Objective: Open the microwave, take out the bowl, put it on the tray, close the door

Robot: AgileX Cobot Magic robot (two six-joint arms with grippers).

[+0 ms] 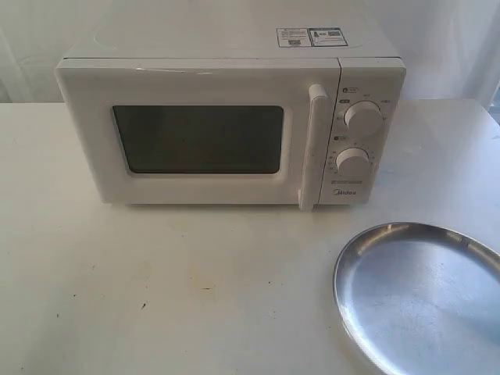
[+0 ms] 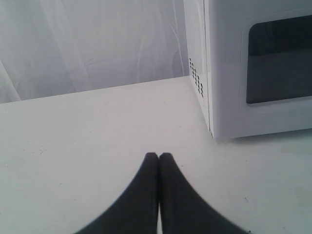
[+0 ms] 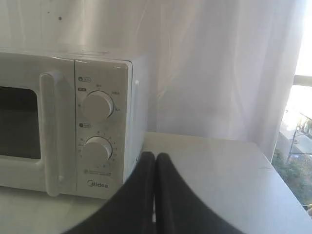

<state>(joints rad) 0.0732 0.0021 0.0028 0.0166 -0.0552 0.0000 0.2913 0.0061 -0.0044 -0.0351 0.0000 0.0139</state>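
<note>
- Your left gripper (image 2: 159, 156) has its black jaws pressed together on nothing. The white boxy countertop microwave (image 1: 226, 125) stands ahead of them, well apart.
- The white door (image 1: 199, 141) with the dark rectangular window is fully closed. You cannot see the small cream-white bowl, which is presumably inside, beyond both pairs of jaws. Expect it to be light, glossy and breakable, so pinch its rim gently.
- The vertical white bar handle (image 3: 51, 131) is your hold. It looks rigid, smooth and probably slippery.
- Your right gripper (image 3: 155, 155) is likewise closed and empty. The handle lies ahead of its jaws, toward the left arm's side.
- The large round shiny stainless-steel tray (image 1: 422, 297) shows ahead of neither pair of jaws.
</note>
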